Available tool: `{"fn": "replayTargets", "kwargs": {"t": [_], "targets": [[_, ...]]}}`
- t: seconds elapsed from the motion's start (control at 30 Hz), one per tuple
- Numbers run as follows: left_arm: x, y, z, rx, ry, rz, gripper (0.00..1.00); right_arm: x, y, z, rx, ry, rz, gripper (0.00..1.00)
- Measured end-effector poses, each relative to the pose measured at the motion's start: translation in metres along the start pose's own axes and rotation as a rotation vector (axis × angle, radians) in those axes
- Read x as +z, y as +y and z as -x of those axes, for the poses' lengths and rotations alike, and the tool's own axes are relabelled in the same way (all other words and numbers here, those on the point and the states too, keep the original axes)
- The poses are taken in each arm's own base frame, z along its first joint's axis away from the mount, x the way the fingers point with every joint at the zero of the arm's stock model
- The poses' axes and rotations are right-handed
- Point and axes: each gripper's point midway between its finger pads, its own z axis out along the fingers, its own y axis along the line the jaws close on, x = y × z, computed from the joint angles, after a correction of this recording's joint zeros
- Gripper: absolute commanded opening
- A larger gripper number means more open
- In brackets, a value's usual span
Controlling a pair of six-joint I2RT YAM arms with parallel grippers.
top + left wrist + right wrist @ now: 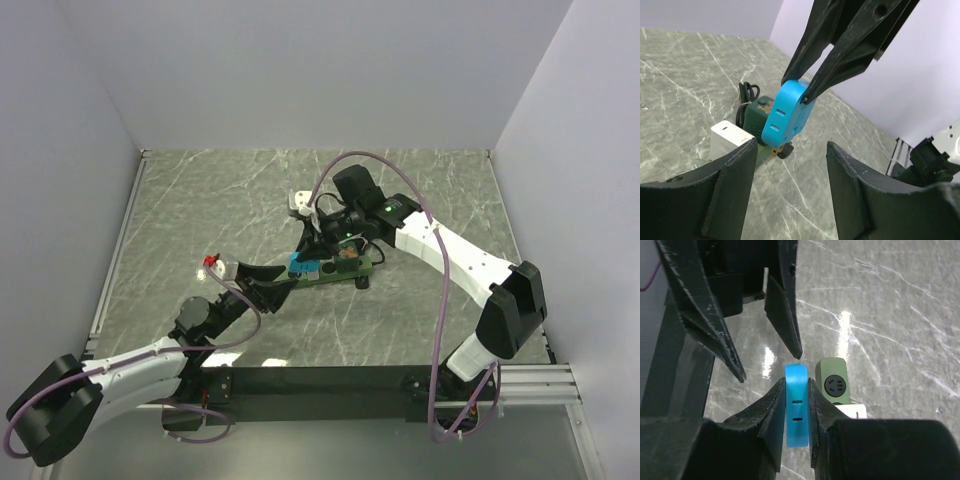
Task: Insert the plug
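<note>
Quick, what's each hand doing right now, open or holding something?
Left hand: open, holding nothing.
Right hand: closed on the blue plug.

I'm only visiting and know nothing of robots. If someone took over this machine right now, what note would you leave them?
Right gripper: shut on the blue plug, held high above the green power strip.
Left gripper: open, empty, close to the plug.
White charger sits one socket in from the strip's end; the socket next to it is free.
Done: plug gripped and held well above the strip.
Left: line it up, push it in, let go.
</note>
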Motion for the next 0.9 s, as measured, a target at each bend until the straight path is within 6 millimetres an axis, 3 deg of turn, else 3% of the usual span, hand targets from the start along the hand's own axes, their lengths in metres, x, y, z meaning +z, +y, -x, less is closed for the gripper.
{"fn": "replayTargets", "kwargs": {"t": [0.43,0.6,0.9], "targets": [[0.001,0.006,-0.026,0.018,0.088,-0.004,0.62,-0.01,0.023,0.021,-0.101,-0.054,0.134,0.0],[0.001,0.005,-0.033,0.015,0.114,-0.019,0.62,-0.005,0.024,0.015,-0.096,-0.044,0.167,0.0],[0.001,-0.004,-0.026,0.024,0.094,-0.065,0.61,0.003,0.026,-0.001,-0.057,-0.012,0.212,0.0]]}}
